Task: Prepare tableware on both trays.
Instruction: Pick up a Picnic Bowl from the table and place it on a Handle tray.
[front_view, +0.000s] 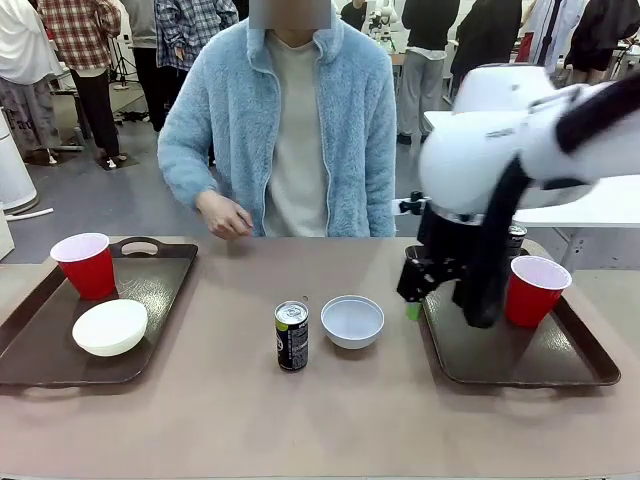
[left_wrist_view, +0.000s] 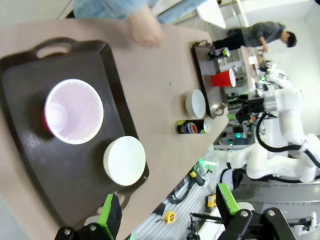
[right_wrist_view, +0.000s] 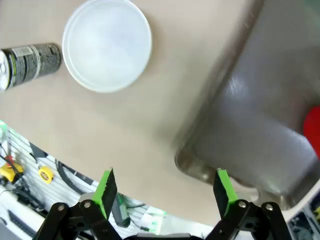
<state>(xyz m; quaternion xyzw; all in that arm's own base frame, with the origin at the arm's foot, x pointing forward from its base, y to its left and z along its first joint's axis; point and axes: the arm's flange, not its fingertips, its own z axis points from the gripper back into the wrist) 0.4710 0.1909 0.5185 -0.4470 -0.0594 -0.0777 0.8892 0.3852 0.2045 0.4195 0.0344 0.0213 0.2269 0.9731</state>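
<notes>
Finds right gripper (right_wrist_view: 164, 177) wide open, empty; places pale grey bowl (right_wrist_view: 107, 45) ahead of it, just off tray (right_wrist_view: 250, 110) corner; judges this arm nearer.

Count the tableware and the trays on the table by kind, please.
Red plastic cups: 2
Small round bowls, one white, one pale grey: 2
Small dark drink cans: 2
Large dark brown rectangular plastic trays: 2
Total: 8
</notes>
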